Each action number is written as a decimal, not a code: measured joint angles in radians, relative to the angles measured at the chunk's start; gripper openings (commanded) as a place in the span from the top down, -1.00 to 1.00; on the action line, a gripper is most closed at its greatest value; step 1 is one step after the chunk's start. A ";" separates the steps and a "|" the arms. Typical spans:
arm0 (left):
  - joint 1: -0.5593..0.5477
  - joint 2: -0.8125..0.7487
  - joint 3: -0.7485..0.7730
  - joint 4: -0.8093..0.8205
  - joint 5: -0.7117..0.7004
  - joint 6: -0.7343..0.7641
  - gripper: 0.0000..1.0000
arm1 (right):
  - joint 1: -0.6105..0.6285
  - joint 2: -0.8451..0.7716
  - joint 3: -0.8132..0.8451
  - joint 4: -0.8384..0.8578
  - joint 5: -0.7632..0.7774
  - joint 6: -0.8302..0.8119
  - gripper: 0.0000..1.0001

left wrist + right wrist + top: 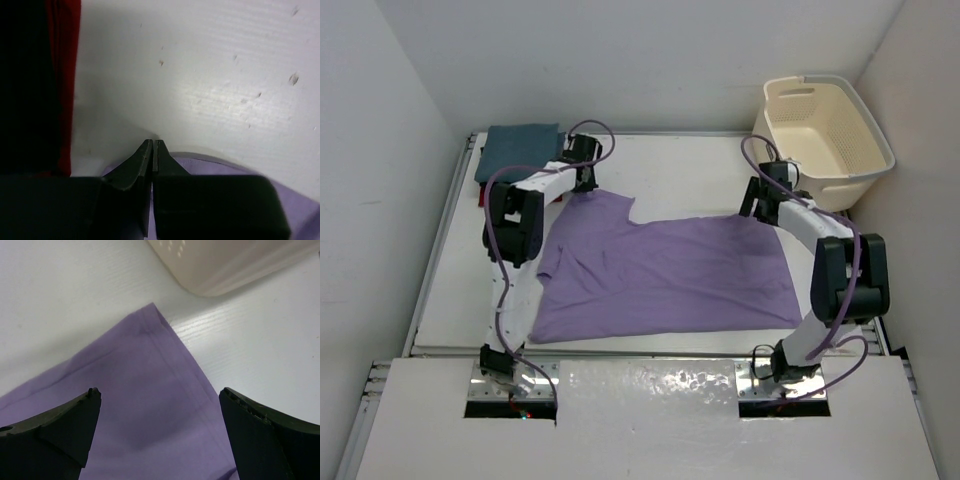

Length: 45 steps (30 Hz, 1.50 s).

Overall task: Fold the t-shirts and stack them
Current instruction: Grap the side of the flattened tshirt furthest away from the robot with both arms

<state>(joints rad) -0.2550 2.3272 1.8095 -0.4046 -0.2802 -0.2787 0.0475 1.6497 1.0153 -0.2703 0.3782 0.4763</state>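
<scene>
The lavender t-shirt [660, 275] lies spread flat on the white table. My left gripper [586, 182] is at its far left corner. In the left wrist view the left gripper [152, 143] is shut, with lavender cloth [220, 164] lying nearly flat at the fingertips. My right gripper [760, 207] hovers over the far right corner. In the right wrist view the right gripper [159, 390] is wide open above the shirt's hemmed corner [150, 365]. A folded teal-blue t-shirt [520, 150] lies at the back left. Red and dark cloth shows from beneath it.
The cream perforated laundry basket [825, 125] stands at the back right, close to my right gripper, and its wall also shows in the right wrist view [225, 265]. White walls close in the table on three sides.
</scene>
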 measured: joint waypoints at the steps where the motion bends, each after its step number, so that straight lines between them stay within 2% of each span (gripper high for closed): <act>1: 0.000 -0.017 -0.024 0.003 0.000 0.003 1.00 | 0.007 0.015 0.011 0.005 0.016 0.004 -0.98; 11: 0.000 -0.180 -0.151 0.072 0.034 0.027 1.00 | 0.064 0.209 0.153 0.007 0.219 0.127 -0.95; 17: 0.000 -0.232 -0.211 0.101 0.058 0.027 1.00 | 0.081 0.341 0.275 0.000 0.283 0.187 -0.76; 21: 0.000 -0.253 -0.256 0.110 0.069 0.027 1.00 | 0.082 0.384 0.307 -0.004 0.305 0.210 -0.50; 33: 0.000 -0.391 -0.391 0.156 0.109 0.015 1.00 | 0.081 0.441 0.305 -0.016 0.352 0.241 -0.35; 34: 0.000 -0.399 -0.398 0.159 0.111 0.014 1.00 | 0.082 0.441 0.305 -0.014 0.352 0.243 -0.30; 38: 0.000 -0.420 -0.420 0.174 0.124 0.011 1.00 | 0.082 0.443 0.302 -0.019 0.354 0.247 0.21; 42: -0.001 -0.436 -0.451 0.180 0.149 0.006 1.00 | 0.082 0.444 0.293 -0.016 0.355 0.250 0.51; 44: -0.001 -0.449 -0.466 0.180 0.158 0.004 1.00 | 0.082 0.444 0.287 -0.011 0.358 0.251 0.57; 45: -0.002 -0.457 -0.473 0.178 0.163 0.003 1.00 | 0.082 0.444 0.282 -0.005 0.360 0.251 0.70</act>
<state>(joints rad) -0.2569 1.8698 1.3369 -0.2264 -0.1177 -0.2752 0.1291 2.0933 1.2976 -0.2756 0.7383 0.7277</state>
